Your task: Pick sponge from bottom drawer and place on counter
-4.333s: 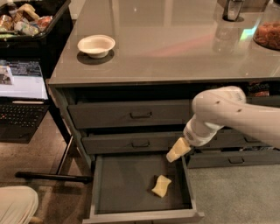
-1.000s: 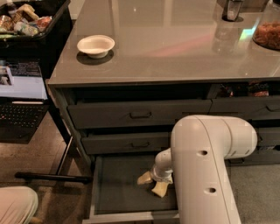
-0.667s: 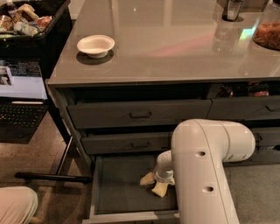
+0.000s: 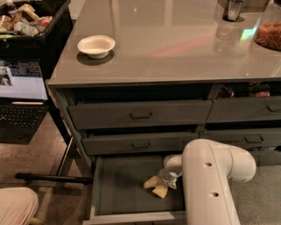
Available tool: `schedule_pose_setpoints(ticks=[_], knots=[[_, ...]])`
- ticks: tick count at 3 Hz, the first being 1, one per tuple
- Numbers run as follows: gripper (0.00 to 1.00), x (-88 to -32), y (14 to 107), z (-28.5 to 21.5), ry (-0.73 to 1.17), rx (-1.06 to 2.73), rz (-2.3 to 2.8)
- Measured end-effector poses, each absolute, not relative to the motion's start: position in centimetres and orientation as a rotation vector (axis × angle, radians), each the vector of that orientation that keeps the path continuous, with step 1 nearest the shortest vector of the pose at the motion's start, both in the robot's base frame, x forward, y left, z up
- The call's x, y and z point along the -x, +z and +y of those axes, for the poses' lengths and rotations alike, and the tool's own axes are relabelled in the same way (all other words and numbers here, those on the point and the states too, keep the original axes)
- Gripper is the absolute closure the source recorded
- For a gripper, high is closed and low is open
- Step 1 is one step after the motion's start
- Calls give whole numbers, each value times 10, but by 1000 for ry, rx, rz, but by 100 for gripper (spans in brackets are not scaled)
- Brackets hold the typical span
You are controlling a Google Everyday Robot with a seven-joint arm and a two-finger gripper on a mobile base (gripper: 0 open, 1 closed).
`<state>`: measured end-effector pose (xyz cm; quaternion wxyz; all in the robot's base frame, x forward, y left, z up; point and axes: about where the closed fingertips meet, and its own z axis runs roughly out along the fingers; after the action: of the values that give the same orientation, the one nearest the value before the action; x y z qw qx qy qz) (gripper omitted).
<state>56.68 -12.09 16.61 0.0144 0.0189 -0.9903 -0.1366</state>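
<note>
The bottom drawer (image 4: pixel 118 189) is pulled open below the cabinet, showing its dark floor. The pale-yellow sponge (image 4: pixel 160 191) lies on the drawer floor toward the right. My gripper (image 4: pixel 153 183) is down inside the drawer, right at the sponge's left upper side and touching or nearly touching it. My white arm (image 4: pixel 210 184) reaches in from the lower right and hides the drawer's right part. The glossy grey-beige counter (image 4: pixel 175 48) tops the cabinet above.
A white bowl (image 4: pixel 96 45) sits on the counter's left. A dark cup (image 4: pixel 232 11) and an orange-filled dish (image 4: pixel 268 35) stand at the back right. Two drawers with handles (image 4: pixel 140 116) are above. A laptop (image 4: pixel 22 101) and a bin (image 4: pixel 30 22) stand at the left.
The arm came from the drawer's right side down into the drawer. Over the last second the gripper shifted slightly right, closer onto the sponge. The sponge has stayed in place.
</note>
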Motion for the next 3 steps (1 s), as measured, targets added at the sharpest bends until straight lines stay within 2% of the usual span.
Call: schedule_pose_setpoints(ticks=[1, 3], knots=[[0, -575, 145, -131, -480, -25, -3081], [0, -588, 128, -139, -428, 34, -3090]])
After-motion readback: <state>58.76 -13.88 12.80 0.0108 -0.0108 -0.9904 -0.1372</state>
